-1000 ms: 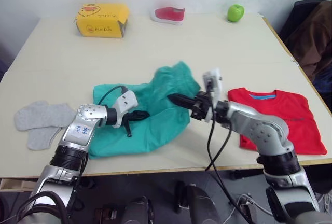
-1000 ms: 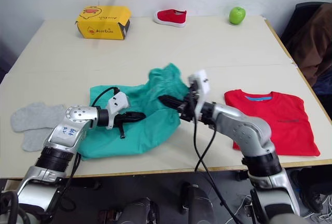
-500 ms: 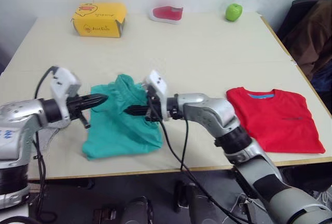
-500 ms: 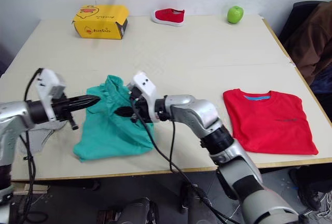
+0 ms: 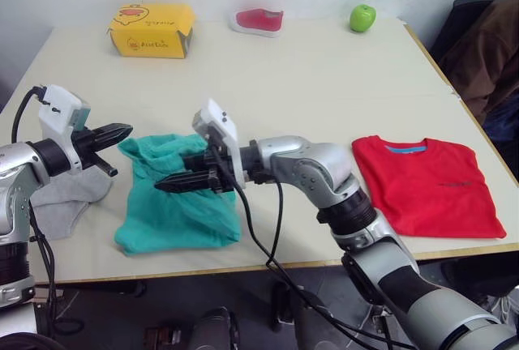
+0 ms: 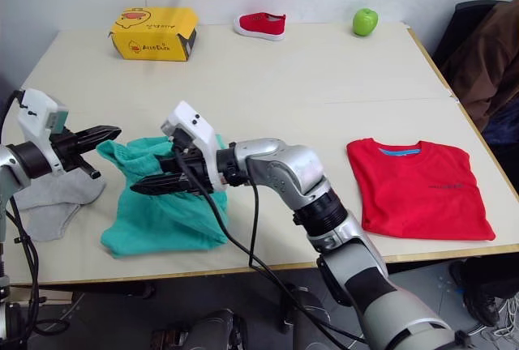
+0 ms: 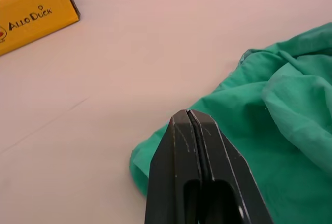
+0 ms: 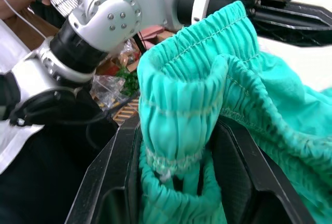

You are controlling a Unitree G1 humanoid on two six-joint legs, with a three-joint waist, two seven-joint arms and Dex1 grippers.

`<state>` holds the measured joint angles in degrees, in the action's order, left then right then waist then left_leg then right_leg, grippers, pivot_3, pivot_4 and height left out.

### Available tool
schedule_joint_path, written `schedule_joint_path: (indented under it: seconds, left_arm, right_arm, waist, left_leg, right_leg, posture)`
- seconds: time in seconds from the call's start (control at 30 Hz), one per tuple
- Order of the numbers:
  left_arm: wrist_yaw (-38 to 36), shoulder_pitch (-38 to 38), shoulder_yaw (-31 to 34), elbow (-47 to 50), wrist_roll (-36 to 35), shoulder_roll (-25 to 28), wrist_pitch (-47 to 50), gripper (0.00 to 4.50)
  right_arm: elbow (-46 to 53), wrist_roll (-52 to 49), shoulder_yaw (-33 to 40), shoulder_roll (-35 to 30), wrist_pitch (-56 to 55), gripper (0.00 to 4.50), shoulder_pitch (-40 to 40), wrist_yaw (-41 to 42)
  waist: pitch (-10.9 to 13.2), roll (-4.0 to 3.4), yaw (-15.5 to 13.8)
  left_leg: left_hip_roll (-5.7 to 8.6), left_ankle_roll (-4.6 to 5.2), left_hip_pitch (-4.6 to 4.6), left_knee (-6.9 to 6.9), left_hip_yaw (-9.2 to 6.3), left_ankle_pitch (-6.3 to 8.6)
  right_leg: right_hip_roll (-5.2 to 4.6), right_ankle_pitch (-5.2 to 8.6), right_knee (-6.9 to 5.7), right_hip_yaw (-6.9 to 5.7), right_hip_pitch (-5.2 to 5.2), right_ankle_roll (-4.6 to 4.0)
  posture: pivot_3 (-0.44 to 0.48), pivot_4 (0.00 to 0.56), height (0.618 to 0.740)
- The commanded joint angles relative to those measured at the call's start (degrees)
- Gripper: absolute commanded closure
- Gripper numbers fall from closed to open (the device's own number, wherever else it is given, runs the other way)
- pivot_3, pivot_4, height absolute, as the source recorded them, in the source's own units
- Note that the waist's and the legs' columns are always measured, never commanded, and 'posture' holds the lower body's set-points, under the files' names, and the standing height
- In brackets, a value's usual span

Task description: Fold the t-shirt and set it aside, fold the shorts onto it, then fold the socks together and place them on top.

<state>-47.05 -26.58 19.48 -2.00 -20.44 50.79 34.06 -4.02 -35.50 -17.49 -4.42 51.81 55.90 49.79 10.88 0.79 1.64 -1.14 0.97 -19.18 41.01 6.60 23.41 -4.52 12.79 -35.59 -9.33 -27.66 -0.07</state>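
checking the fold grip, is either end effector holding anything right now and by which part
The right end effector is part open, not gripping the shorts; the gathered elastic waistband is between its jaws. The left end effector is shut beside the shorts' edge, holding nothing.

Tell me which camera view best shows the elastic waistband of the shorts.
The right wrist view: the gathered waistband of the shorts is bunched between the right gripper jaws, stitching plain. The eye views show the whole teal garment on the table, its waistband hidden by the gripper. The left wrist view shows the shorts' edge and the yellow box.
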Motion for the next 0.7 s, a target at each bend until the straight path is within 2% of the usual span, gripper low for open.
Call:
schedule_joint_path:
  seconds: [0.03,0.07,0.17,0.23,0.37,0.47,0.63,0.67,0.7]
  left_arm:
    - [-0.5,-2.2,-0.5,0.5,-0.5,1.2,-1.1,4.50]
    - [-0.4,-2.7,-1.0,0.4,-0.3,1.1,-1.2,4.50]
    - [0.0,-4.2,-2.4,-0.4,-0.1,0.1,-1.6,4.50]
    - [0.1,-4.4,-2.7,-0.2,-0.4,-0.1,-1.7,4.50]
    - [-0.7,-4.7,-2.4,0.1,-1.1,0.5,-1.3,4.50]
    - [-1.2,-5.5,-2.2,1.1,-2.6,0.5,0.1,4.50]
    - [-3.8,-4.0,-2.0,9.1,-10.8,-1.1,6.8,4.50]
    - [-3.9,-3.2,-2.3,10.6,-11.8,-1.5,7.3,4.50]
    - [-4.2,-2.2,-2.8,12.5,-12.9,-2.0,8.0,4.50]
  right_arm:
    - [3.4,-1.7,1.4,0.7,0.8,2.65,1.0,0.8]
    - [2.9,-0.4,0.6,0.8,0.1,2.65,0.8,0.6]
    - [-6.0,9.1,-3.8,2.6,-4.5,2.08,0.4,-6.0]
    - [-7.9,10.1,-3.6,3.6,-5.9,1.40,-0.4,-5.8]
    - [-2.0,3.9,-0.6,4.7,-2.4,0.05,-1.5,-0.9]
    - [1.4,2.8,-0.2,2.7,-1.5,0.05,-2.1,1.3]
    - [2.3,2.4,2.8,-0.9,-1.4,0.05,-3.5,1.7]
    - [2.3,3.3,2.1,-1.6,-2.2,0.43,-4.2,2.0]
    - [2.5,4.8,0.7,-2.3,-3.6,0.61,-5.1,2.3]
  waist:
    - [0.0,0.00,0.2]
    - [0.0,0.00,0.2]
    - [0.0,0.01,0.4]
    - [0.0,0.01,0.3]
    - [0.0,0.01,0.2]
    - [0.0,0.01,0.2]
    - [0.0,0.02,-0.1]
    - [0.0,0.02,-0.1]
    - [0.0,0.02,-0.1]
  left_leg:
    - [0.00,0.00,0.01,-0.01,0.00,0.00]
    - [-0.01,-0.02,0.02,-0.01,0.02,0.00]
    - [-0.02,-0.07,0.05,-0.04,0.06,-0.01]
    - [-0.02,-0.09,0.07,-0.03,0.11,-0.02]
    - [-0.01,-0.09,-0.04,-0.04,0.10,-0.03]
    - [-0.01,-0.10,-0.02,-0.03,0.08,-0.03]
    - [0.00,-0.09,0.00,0.01,0.03,-0.03]
    - [0.01,-0.09,0.01,0.01,0.01,-0.03]
    - [0.02,-0.09,0.01,0.01,-0.02,-0.03]
  right_leg:
    - [0.00,0.00,-0.01,0.00,0.00,0.00]
    - [0.02,0.00,-0.01,0.01,-0.01,0.00]
    - [0.05,0.01,-0.04,0.03,-0.03,-0.02]
    - [0.04,0.01,-0.08,0.07,-0.03,-0.02]
    - [0.04,0.01,-0.04,0.06,-0.10,-0.02]
    - [0.06,0.01,-0.03,0.05,-0.09,-0.02]
    - [0.00,0.01,-0.05,0.06,-0.03,-0.02]
    - [0.00,0.01,-0.03,0.05,-0.02,-0.02]
    - [-0.02,0.01,-0.02,0.05,0.00,-0.02]
  posture:
    - [0.000,0.150,0.740]
    - [0.000,0.150,0.740]
    - [0.000,0.150,0.740]
    - [0.000,0.150,0.740]
    - [0.000,0.150,0.740]
    - [0.000,0.150,0.740]
    - [0.000,0.150,0.740]
    - [0.000,0.150,0.740]
    - [0.000,0.150,0.740]
